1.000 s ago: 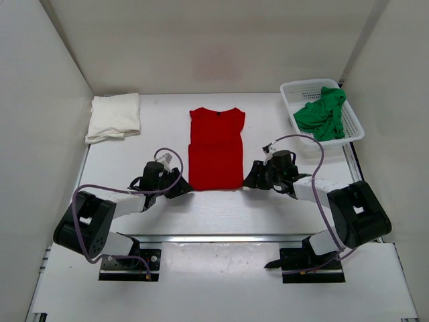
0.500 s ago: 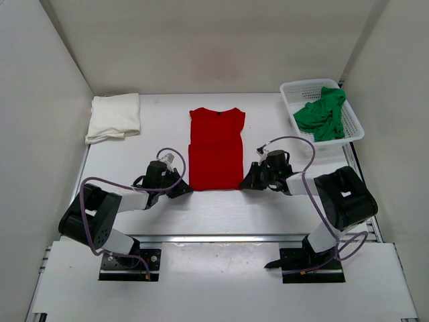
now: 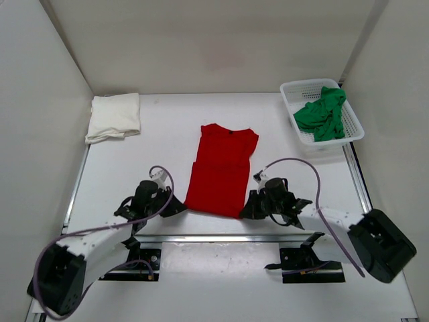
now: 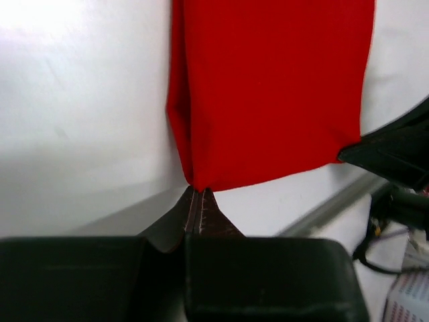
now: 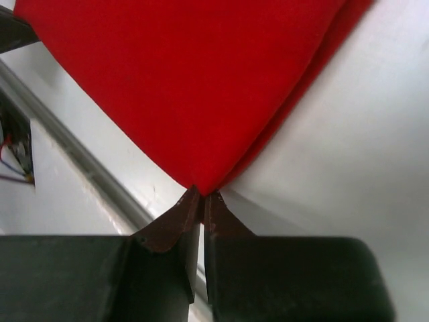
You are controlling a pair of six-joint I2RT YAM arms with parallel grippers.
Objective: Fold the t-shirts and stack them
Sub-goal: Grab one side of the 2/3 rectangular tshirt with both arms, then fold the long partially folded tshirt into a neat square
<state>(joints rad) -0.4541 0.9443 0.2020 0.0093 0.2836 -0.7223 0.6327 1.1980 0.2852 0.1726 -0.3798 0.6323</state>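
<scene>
2 grippers nearest: left gripper (image 3: 179,206) pinched on the near-left hem corner of the red t-shirt (image 3: 224,171), right gripper (image 3: 247,212) pinched on its near-right corner. 3 shirts: red flat mid-table (image 3: 161,134), skewed; cream-white t-shirt (image 3: 114,117) folded far left; green t-shirt (image 3: 322,115) bunched in 1 basket (image 3: 289,100), far right.

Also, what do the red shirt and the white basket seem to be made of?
The red shirt looks like soft, matte cloth, perhaps knit cotton: its folded layers bend in rounded edges and it shows no shine. The white basket looks like rigid plastic, slightly glossy: its walls are a regular moulded mesh that keeps its shape.
</scene>
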